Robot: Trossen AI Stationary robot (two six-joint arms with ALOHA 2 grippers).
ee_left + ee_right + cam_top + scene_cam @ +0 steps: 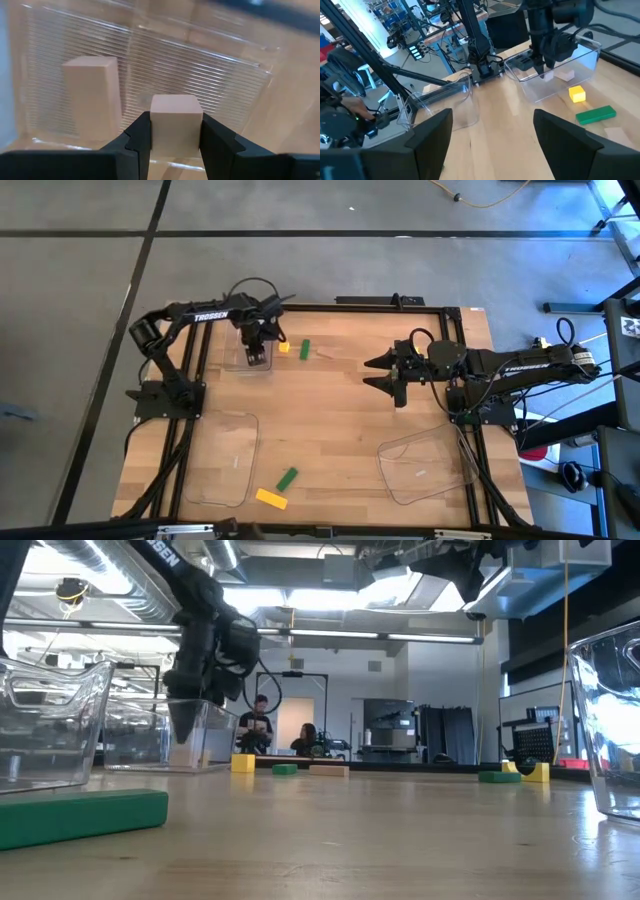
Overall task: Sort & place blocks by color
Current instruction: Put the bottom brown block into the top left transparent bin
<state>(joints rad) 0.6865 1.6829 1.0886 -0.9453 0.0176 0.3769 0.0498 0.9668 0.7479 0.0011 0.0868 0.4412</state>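
Bright, even light falls from overhead strip lights point(300, 600), leaving only soft shadows on the table point(330, 420). Beside the left tool point(170, 145), the clear tray point(210, 70) looks hazy, perhaps out of focus. The nearest green block point(80, 818) is blurred.

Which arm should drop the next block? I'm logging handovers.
Left, probably: the left gripper already clamps a tan block over the clear tray, while the right gripper hangs open mid-table.
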